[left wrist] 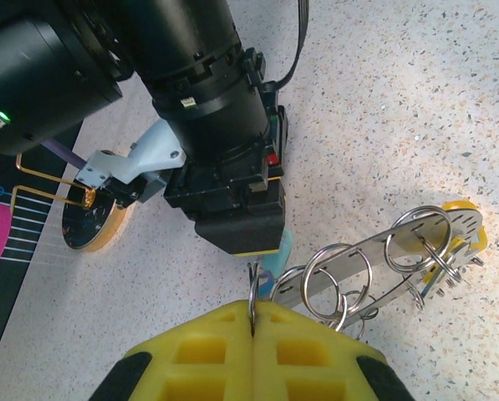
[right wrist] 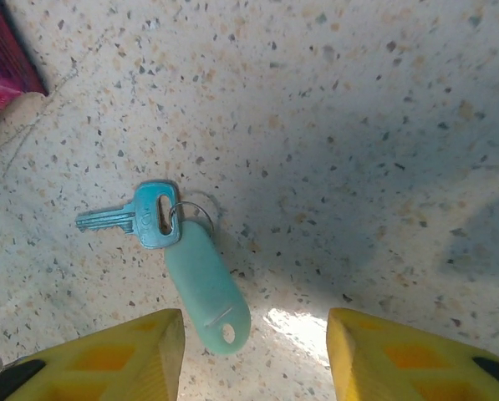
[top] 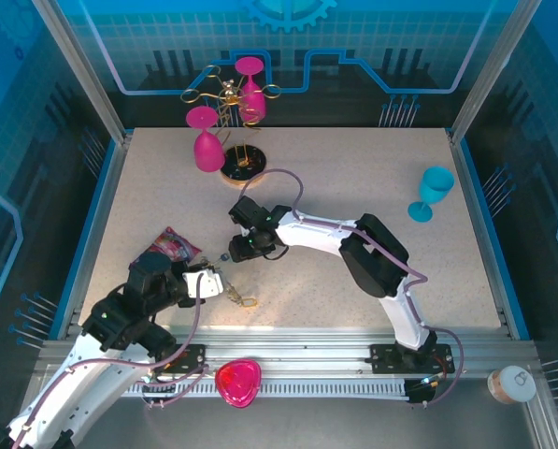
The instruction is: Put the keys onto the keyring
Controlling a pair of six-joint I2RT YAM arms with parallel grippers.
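The left jaws clamp a ring of the keyring (left wrist: pixel 374 251); the right jaws hang apart above a teal key (right wrist: pixel 153 215) (tag (right wrist: pixel 203 284) attached) on the tabletop (right wrist: pixel 358 125).

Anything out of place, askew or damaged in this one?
Nothing looks damaged or spilled. There are two strays: a pink packet lies close to the left gripper, which pinches the keyring, and a pink heart-shaped object sits on the front rail, off the table.
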